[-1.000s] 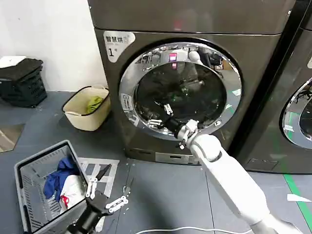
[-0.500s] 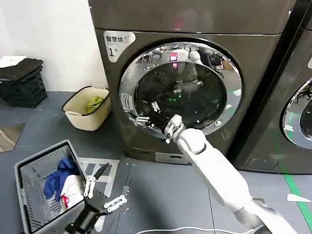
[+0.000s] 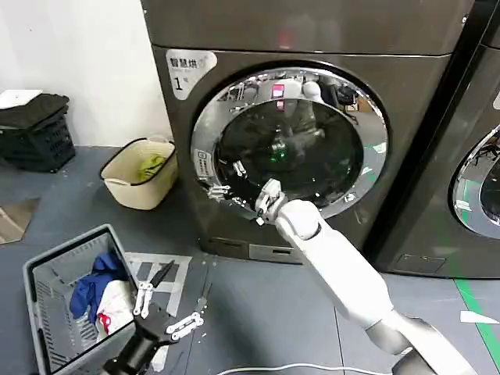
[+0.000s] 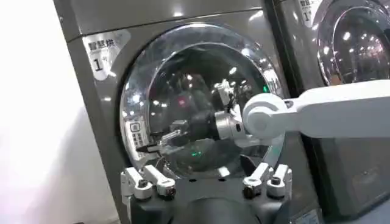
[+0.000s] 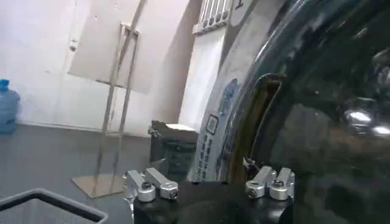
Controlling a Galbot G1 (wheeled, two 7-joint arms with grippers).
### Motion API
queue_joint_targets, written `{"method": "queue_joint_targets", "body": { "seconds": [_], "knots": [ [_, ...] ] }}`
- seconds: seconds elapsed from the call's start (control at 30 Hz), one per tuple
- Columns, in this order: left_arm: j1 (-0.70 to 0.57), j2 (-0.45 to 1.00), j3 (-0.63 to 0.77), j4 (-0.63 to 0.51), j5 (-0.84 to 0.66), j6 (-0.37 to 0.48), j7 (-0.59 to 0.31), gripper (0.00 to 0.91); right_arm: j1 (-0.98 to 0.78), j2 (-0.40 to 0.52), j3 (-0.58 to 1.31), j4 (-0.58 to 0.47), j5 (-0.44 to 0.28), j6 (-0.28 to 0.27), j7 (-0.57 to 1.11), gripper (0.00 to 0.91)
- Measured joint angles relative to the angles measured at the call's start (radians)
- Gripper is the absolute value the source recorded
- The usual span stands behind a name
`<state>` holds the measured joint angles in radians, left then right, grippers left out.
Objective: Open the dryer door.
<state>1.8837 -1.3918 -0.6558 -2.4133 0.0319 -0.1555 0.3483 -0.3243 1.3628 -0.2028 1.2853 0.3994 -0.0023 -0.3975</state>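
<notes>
The dryer door (image 3: 291, 147), a round porthole with a chrome rim and dark glass, sits shut in the grey-brown machine marked "1" (image 3: 181, 72). My right gripper (image 3: 225, 181) is open at the door's lower left rim, beside a small sticker, with nothing between its fingers. In the right wrist view the right gripper (image 5: 210, 185) faces the chrome rim (image 5: 213, 128) and a dark recess (image 5: 257, 119) at the glass edge. My left gripper (image 3: 166, 311) hangs open low over the floor. In the left wrist view the left gripper (image 4: 207, 184) looks at the door (image 4: 201, 103).
A cream tub (image 3: 139, 176) with green cloth stands left of the machine. A grey laundry basket (image 3: 47, 269) holding clothes is at the front left, a black crate (image 3: 35, 129) by the wall. A second machine (image 3: 476, 180) stands to the right.
My right gripper has slid leftward across the lower part of the door, from below the glass centre to the lower left rim. The door and the left arm have not moved.
</notes>
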Motion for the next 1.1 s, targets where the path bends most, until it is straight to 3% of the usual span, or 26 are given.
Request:
{"method": "queue_joint_targets", "body": {
  "seconds": [0.4,0.63,0.87,1.1],
  "knots": [
    [-0.001,0.005,-0.003,0.0,-0.002,0.0,0.001,0.907,0.001,-0.027,-0.02,0.018,0.032,0.038,-0.129,0.907],
    [-0.015,0.015,-0.027,0.005,-0.028,0.007,0.001,0.907,-0.011,-0.06,-0.031,0.048,0.094,0.083,-0.197,0.907],
    [-0.036,0.048,-0.086,0.017,-0.123,0.03,0.005,0.907,-0.023,-0.111,-0.046,0.091,0.157,0.132,-0.271,0.907],
    [-0.056,0.094,-0.178,0.019,-0.23,0.056,0.018,0.907,-0.031,-0.164,-0.053,0.137,0.185,0.146,-0.32,0.907]
  ]
}}
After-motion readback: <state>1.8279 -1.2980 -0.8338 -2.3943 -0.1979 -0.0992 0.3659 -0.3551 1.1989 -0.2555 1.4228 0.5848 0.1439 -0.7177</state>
